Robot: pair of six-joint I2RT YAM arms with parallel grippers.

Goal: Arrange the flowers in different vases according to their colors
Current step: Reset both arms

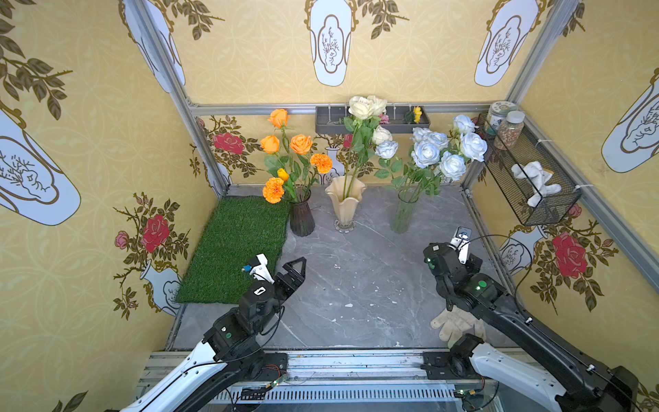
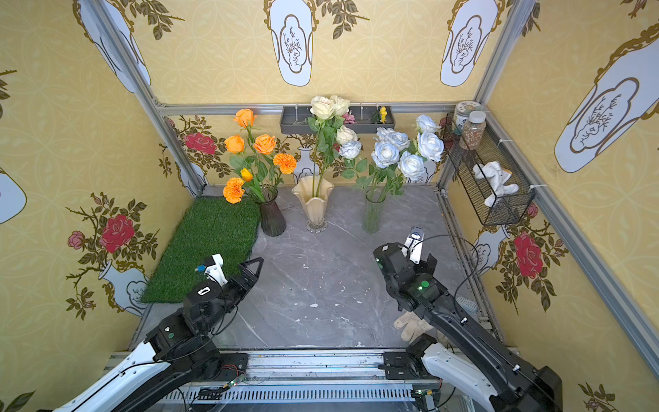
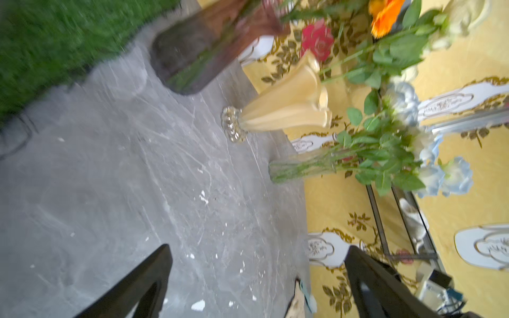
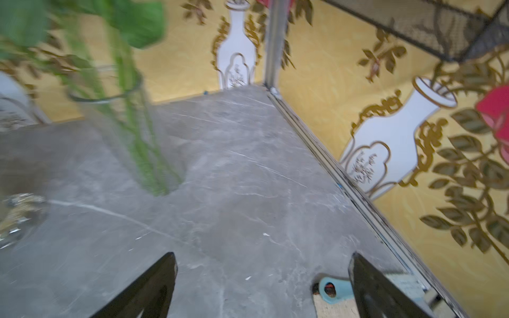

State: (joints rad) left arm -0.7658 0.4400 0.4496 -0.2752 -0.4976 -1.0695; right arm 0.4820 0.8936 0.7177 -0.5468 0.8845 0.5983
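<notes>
Standing in a row at the back of the grey marble-look tabletop, three vases hold their stems roughly upright, blooms upward. The dark purple ribbed glass vase, beside the green artificial-grass mat, carries fanned-out orange roses and marigolds. The cream ruffled-rim vase in the middle carries cream-white roses. The clear glass cylinder vase carries pale-blue-tinted white roses. Nearer the front, left gripper and right gripper are both released, jaws spread, empty.
</notes>
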